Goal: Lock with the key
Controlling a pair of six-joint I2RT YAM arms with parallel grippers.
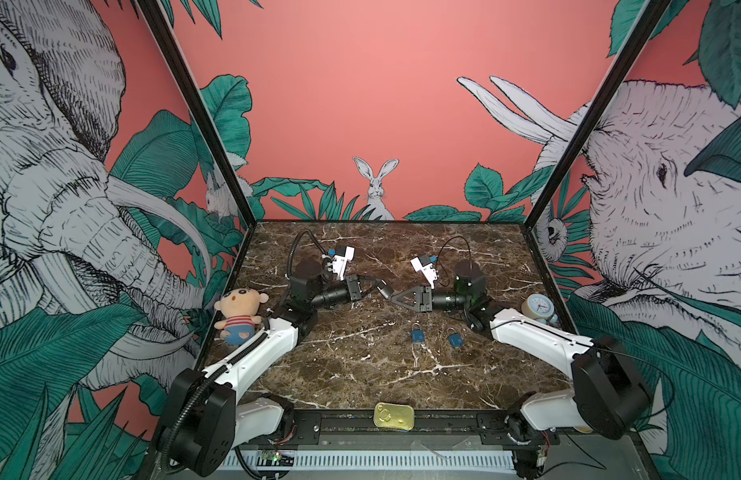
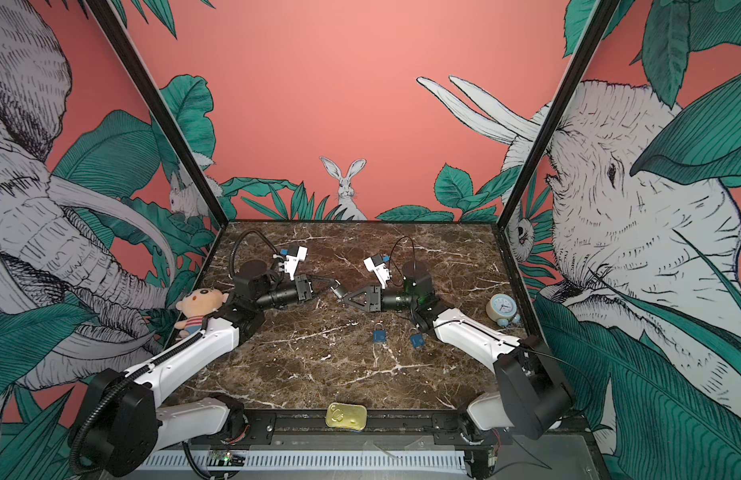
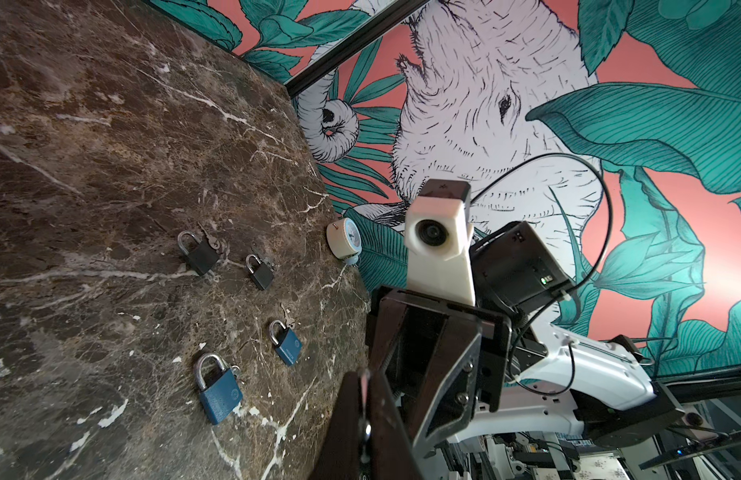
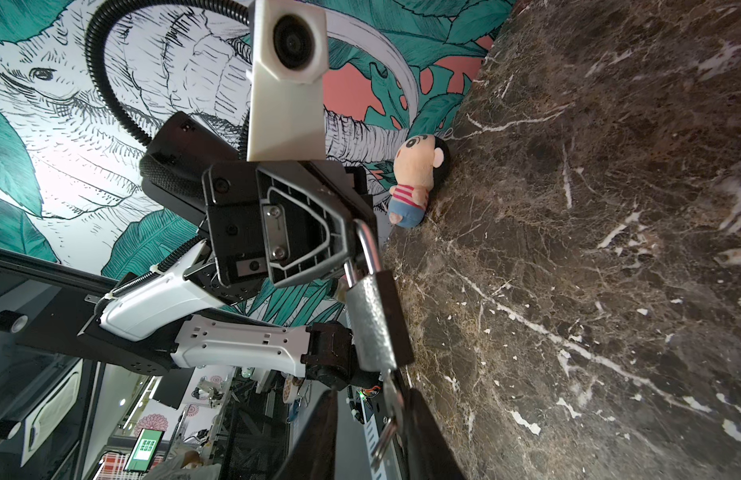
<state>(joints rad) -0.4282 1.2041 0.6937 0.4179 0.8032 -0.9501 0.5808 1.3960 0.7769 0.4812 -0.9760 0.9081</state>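
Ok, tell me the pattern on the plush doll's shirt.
Red and white stripes on the plush doll's shirt, above blue shorts; clearest in the right wrist view.

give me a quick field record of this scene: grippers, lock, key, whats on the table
left gripper: shut on the padlock by its shackle, held off the table
right gripper: open, jaws either side of the key
key: in the padlock's base
on the table: two blue padlocks, two dark padlocks, clock, plush doll
front edge: flat tin

Coral walls [image 1: 360,83] painted with elephants [image 1: 48,187], a rabbit [image 1: 376,187] and green leaves [image 1: 485,191] surround a dark brown marble table [image 1: 360,365].
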